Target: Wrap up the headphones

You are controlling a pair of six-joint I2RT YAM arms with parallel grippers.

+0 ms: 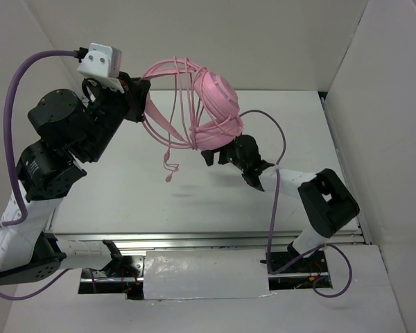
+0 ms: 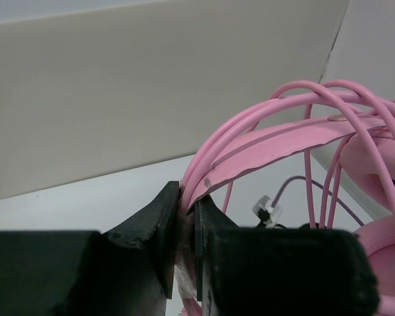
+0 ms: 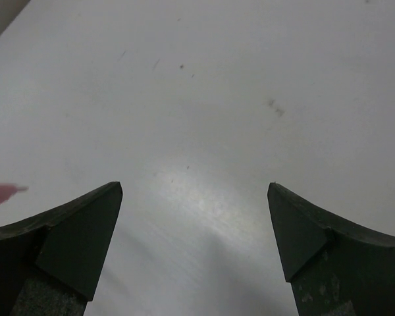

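Observation:
The pink headphones [image 1: 215,94] hang in the air above the far part of the table, their thin pink cord [image 1: 182,104] looped several times round the headband and cups. A short cord end with the plug [image 1: 168,166] dangles below. My left gripper [image 1: 140,94] is shut on the headband and cord loops at their left end; the left wrist view shows the jaws pinching the pink band [image 2: 250,155]. My right gripper [image 1: 218,158] is open and empty, just below the lower ear cup [image 1: 211,137]; its wrist view shows only bare table between the fingertips [image 3: 92,224].
White walls [image 1: 263,41] close in the back and sides of the table [image 1: 125,201]. Purple robot cables [image 1: 14,104] arc off both arms. A metal rail [image 1: 194,239] runs along the near edge.

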